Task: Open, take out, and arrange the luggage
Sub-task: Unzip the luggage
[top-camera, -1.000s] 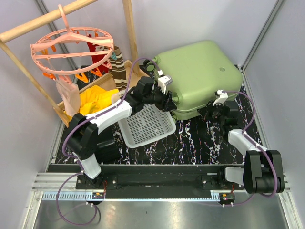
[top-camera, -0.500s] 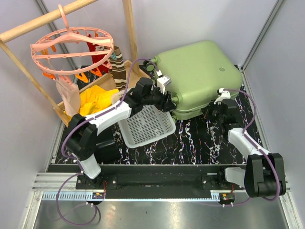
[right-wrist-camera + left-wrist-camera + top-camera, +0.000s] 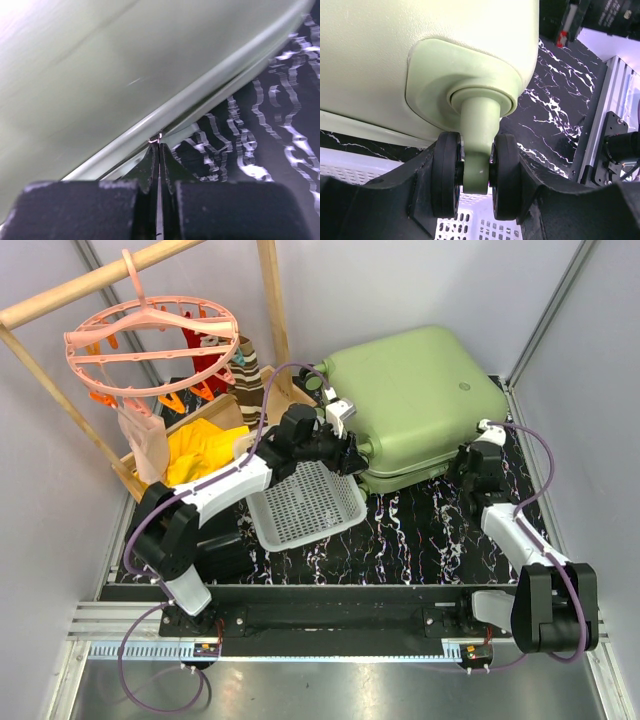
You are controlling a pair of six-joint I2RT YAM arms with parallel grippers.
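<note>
Luggage (image 3: 415,400): large light-green hard-shell suitcase w/ rounded corners, lying flat at far right corner of black marbled table (image 3: 430,530). Shell closed, no lining on view. White perforated plastic basket (image 3: 305,502) sits just beside its near left corner.

L gripper (image 3: 477,186): jaws part-spread, pinching single light-green caster wheel (image 3: 446,172) at suitcase's near left corner, one finger on each outer face. Reads as a brace.

R gripper (image 3: 159,149): jaws pressed together, tips at pale seam (image 3: 220,82) along suitcase's near right edge. Small bright speck at tips; too small to say whether a zip pull is caught.

Step in hand, by judgement: opening, early stage. Nothing taken out or arranged. Next move calls for R tips to run along the seam w/o slipping off, w/ L keeping the case from sliding or turning. If nothing is caught, re-grip reqd first.
</note>
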